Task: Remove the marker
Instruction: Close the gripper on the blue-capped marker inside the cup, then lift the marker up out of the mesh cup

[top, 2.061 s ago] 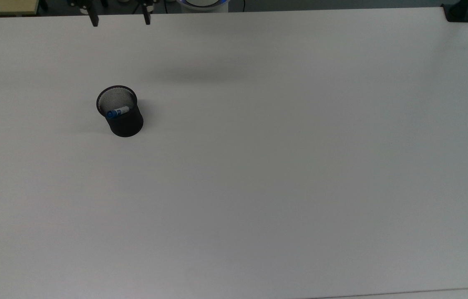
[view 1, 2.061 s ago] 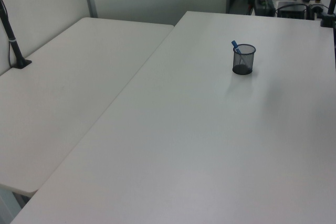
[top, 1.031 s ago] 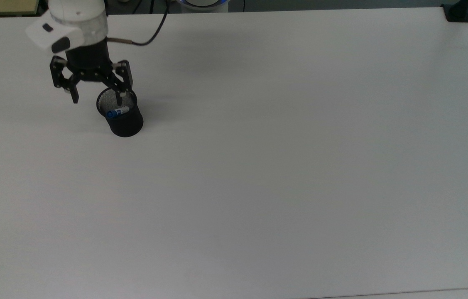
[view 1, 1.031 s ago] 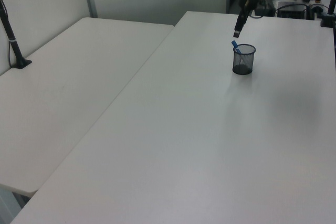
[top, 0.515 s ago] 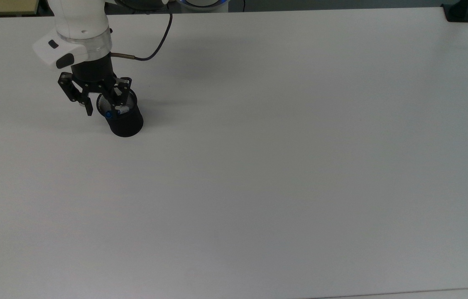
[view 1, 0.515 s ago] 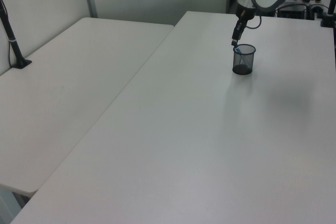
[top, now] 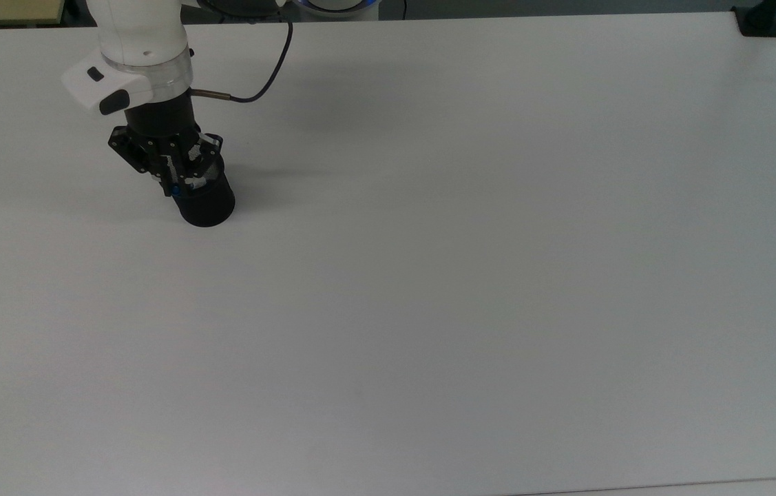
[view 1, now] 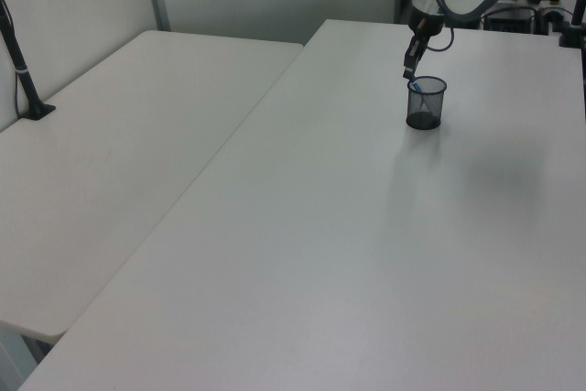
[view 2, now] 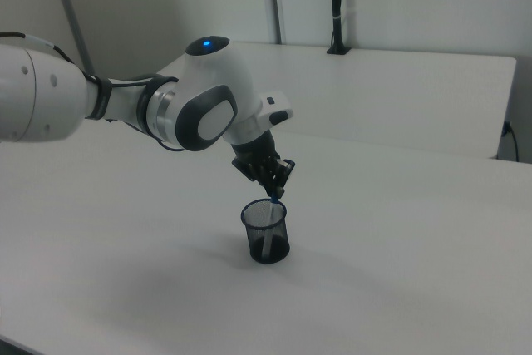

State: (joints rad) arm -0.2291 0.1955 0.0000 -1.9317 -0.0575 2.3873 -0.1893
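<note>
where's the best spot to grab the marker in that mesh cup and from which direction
Grip the marker by its blue top end, the part poking above the rim of the mesh cup. Come from above: the cup walls block the sides. The pincer is already at that end.

Your arm comes in from the top view's upper left, white wrist housing tilted and the black pincer (top: 177,180) pointing down and toward the top view's lower right. In the right view the pincer (view 2: 273,193) hangs from the bent wrist, its fingers drawn close together at the tips. In the left view the pincer (view 1: 409,71) points steeply downward.
</note>
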